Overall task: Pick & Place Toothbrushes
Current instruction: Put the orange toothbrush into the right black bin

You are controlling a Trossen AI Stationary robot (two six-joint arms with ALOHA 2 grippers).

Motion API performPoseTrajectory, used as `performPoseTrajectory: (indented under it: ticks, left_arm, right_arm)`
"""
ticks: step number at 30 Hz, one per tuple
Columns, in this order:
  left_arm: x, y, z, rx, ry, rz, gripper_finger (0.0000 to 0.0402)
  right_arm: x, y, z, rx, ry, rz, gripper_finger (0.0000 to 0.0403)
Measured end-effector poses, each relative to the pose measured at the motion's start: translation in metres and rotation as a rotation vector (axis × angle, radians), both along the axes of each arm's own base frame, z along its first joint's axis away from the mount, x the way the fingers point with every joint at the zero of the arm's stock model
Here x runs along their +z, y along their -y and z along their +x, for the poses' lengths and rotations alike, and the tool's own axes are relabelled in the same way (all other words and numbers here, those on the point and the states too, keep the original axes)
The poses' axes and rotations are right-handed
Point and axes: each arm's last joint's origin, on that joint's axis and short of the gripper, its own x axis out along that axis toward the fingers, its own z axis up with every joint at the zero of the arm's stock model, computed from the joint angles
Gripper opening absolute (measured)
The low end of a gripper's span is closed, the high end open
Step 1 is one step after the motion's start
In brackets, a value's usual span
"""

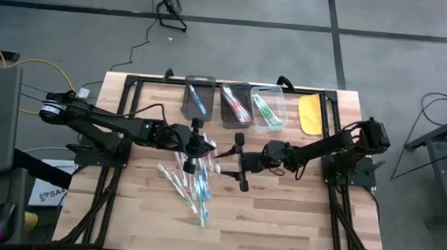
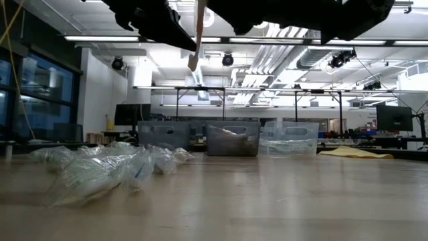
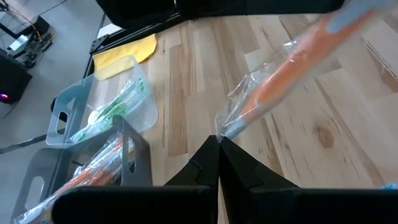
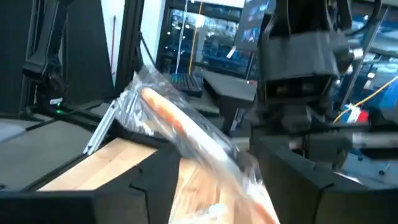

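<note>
An orange toothbrush [image 3: 292,68] in a clear wrapper is held in the air between my two grippers over the table's middle. My left gripper [image 3: 217,142] is shut on it. My right gripper [image 4: 217,180] faces it from the right, open, with a finger on either side of the wrapped toothbrush [image 4: 180,124]. In the high view the two grippers meet at the left gripper [image 1: 204,149] and the right gripper [image 1: 235,159]. Several wrapped toothbrushes [image 1: 188,182] lie in a loose pile on the table below and nearer. My left gripper pinches the clear wrapper's end [image 3: 227,127] between its two shut fingertips, and the orange handle runs away from the fingers at a slant to them. The toothbrush is lifted clear of the table and tilted [image 2: 196,40]. My right gripper: I cannot tell whether its fingers touch the wrapper.
Three bins stand in a row at the far edge: a dark one [image 1: 198,99] with a blue toothbrush, a grey one [image 1: 235,104] with orange ones, a clear one [image 1: 268,108] with green ones. A yellow cloth [image 1: 311,114] lies to their right.
</note>
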Motion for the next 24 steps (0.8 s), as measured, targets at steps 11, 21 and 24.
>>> performPoseTrajectory:
  ticks: [11,21,24]
  left_arm:
    - [-0.003,0.000,-0.002,-0.005,-0.038,0.001,0.0000]
    - [-0.007,0.003,-0.004,-0.109,-0.097,0.035,0.0042]
    - [-0.006,0.001,-0.004,-0.071,-0.096,0.060,0.0090]
  right_arm:
    - [-0.007,0.000,0.018,-0.099,-0.044,-0.061,0.0084]
    - [-0.010,0.004,0.017,-0.094,-0.108,-0.012,0.0015]
    - [-0.008,0.010,0.016,-0.157,-0.150,-0.002,0.0015]
